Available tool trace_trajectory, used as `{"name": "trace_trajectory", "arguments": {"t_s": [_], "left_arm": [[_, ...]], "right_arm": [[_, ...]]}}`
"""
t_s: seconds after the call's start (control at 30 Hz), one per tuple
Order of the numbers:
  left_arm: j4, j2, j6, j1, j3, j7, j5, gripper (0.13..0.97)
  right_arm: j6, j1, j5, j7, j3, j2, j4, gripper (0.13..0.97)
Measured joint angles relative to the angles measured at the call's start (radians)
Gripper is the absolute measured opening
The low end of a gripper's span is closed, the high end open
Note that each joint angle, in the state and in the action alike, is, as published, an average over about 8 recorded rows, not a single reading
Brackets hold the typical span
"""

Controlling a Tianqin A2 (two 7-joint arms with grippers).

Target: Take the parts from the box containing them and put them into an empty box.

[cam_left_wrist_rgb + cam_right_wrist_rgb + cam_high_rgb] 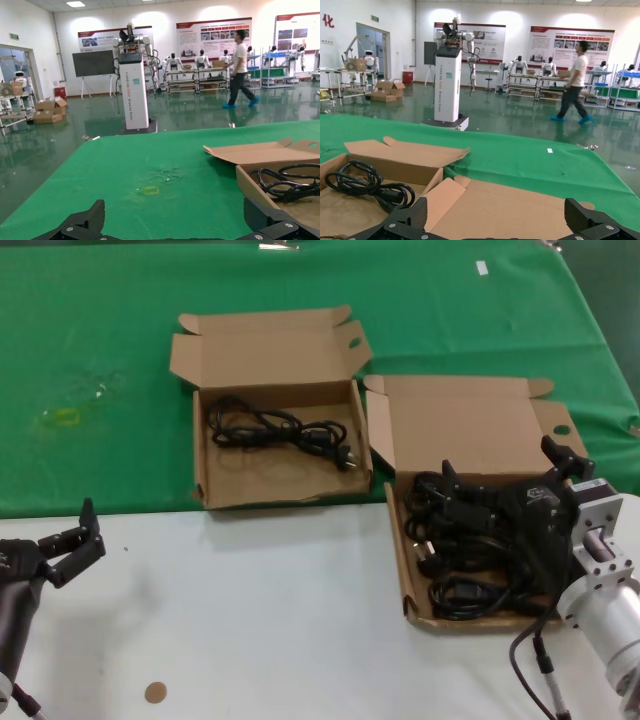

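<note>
The box containing the parts [408,580] lies at the right, a small round hole in its lid flap [562,430], and holds a pile of black cables [470,575]. My right gripper [503,468] [496,215] hovers over that pile, open, with the box lid [520,210], the green cloth and the room beyond showing between its fingers. The other box [200,465], with an oval flap hole [352,343], sits to its left and holds one coiled cable [285,430] [365,185] [290,182]. My left gripper [65,530] [175,220] waits open over the white table at the near left.
A green cloth [100,340] covers the far half of the table and carries a yellow mark [60,418]. The near half is white tabletop [280,620] with a small brown disc [154,692]. Both box lids stand open toward the back.
</note>
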Motion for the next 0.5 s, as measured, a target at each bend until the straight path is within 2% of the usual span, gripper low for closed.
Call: {"name": "trace_trajectory", "arguments": {"t_s": [0.5], "left_arm": [[0.0, 0.0, 0.0, 0.0, 0.0, 0.0, 0.0, 0.966]], "right_arm": [[0.0, 0.0, 0.0, 0.0, 0.0, 0.0, 0.0, 0.966]]}}
